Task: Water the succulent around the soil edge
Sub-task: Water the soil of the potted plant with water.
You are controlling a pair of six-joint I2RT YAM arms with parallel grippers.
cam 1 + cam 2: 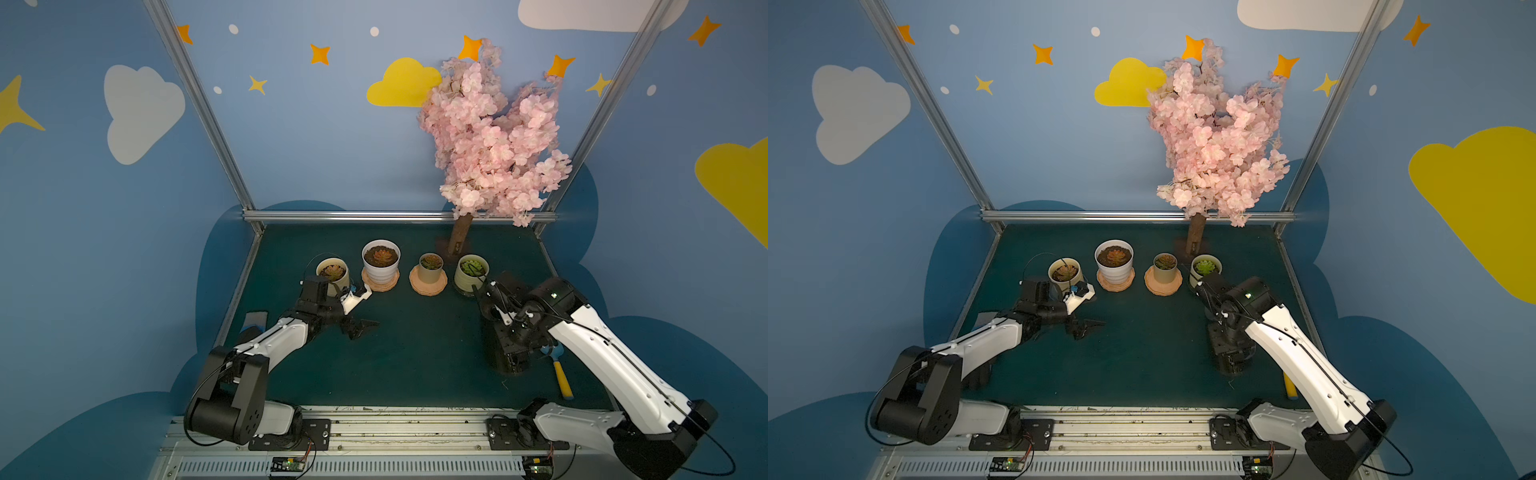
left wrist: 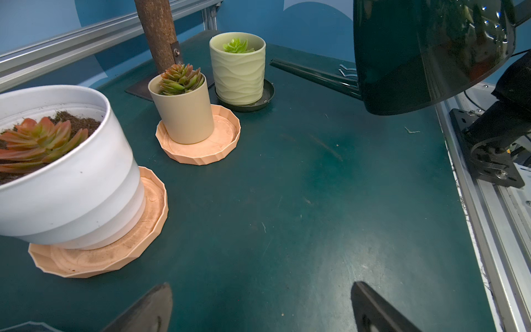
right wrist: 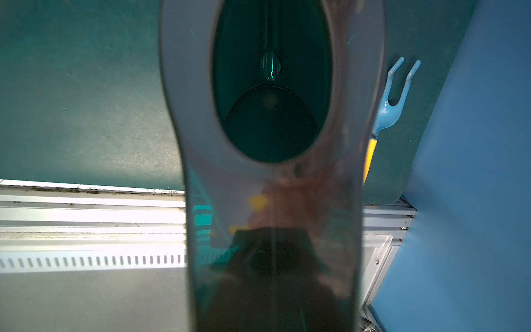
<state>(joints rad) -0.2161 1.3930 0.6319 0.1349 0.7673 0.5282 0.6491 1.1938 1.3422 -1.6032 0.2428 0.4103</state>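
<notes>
Green desk | 4 potted plants rowed toward 12 o'clock | green succulent in pale-green pot at 3 o'clock end | right pincer clamped on watering can, spout tip just beside that pot | left pincer apart, empty.

The left arm stood on its base at the 7 o'clock edge of the surface and lay stretched low toward 1 o'clock. The left claw hung low over the surface with its jaws wide apart and nothing between them. Its dark fingertips showed in the wrist view. The right arm slanted up from 5 o'clock and folded sharply at the elbow. The right claw pointed down, clamped tight on the handle of the raised watering can.
</notes>
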